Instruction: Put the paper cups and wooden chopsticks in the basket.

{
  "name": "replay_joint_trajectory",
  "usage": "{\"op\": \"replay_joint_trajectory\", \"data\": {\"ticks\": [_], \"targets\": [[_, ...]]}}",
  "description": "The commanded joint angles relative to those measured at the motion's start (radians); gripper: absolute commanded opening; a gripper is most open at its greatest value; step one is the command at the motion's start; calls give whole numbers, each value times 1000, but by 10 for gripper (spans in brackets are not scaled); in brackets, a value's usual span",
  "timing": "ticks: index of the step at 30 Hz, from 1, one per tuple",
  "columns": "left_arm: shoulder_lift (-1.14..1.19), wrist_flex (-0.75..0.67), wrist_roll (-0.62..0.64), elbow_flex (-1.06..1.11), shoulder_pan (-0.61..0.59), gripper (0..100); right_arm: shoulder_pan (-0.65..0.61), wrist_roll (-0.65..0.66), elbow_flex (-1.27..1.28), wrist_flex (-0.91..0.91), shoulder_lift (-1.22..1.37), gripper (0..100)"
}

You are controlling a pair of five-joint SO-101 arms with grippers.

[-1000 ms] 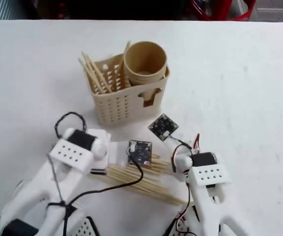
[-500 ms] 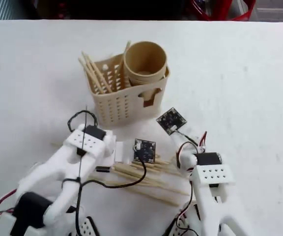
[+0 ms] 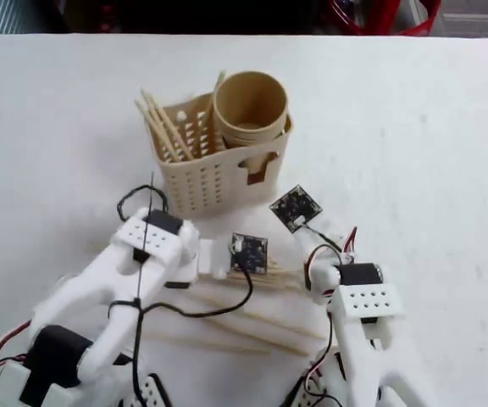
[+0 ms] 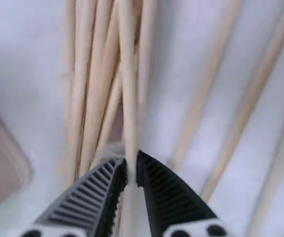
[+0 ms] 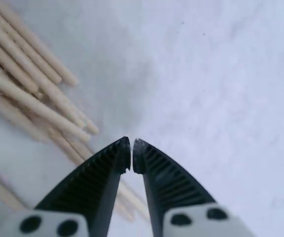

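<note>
two so-101 arms bend over loose wooden chopsticks (image 3: 269,326) scattered on the white table (image 3: 413,127), just in front of the basket (image 3: 214,182). the high view takes in the basket's contents – nested paper cups (image 3: 250,102) on one side, a leaning bundle of sticks (image 3: 163,127) on the other. from above the arms' own bodies cover their jaws; the wrist views give the grips. the left gripper (image 4: 132,158) is pinched nearly closed on a single chopstick (image 4: 127,98) amid the pile. the right gripper (image 5: 131,143) has its tips touching with nothing between them – over bare table, just beside the sticks' ends.
</note>
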Motion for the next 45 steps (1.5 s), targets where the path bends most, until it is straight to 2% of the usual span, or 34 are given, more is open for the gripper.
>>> {"op": "replay_joint_trajectory", "data": {"ticks": [1, 6, 8, 14, 22, 30, 34, 42, 45], "targets": [[-5, 69, 20, -106, -35, 24, 12, -12, -5, -36, 5, 23], [-7, 198, 23, -229, -35, 24, 16, -14, -5, -41, 7, 22], [-22, 242, 63, -288, -38, 24, 33, -14, -5, -41, 4, 22], [-231, 402, 98, -400, -38, 24, 50, -15, -6, -42, 4, 22], [-492, 591, 229, -535, -93, 24, 50, -57, -9, -42, 4, 22], [-561, 695, 400, -806, -94, 24, 48, -55, -9, -42, 4, 22], [-559, 615, 560, -908, -91, 24, 42, -54, -8, -42, 4, 22], [-564, 135, 882, -904, -90, 24, 42, -54, -6, -42, 4, 22], [-567, -54, 954, -833, -90, 24, 42, -54, -6, -42, 4, 22]]}}
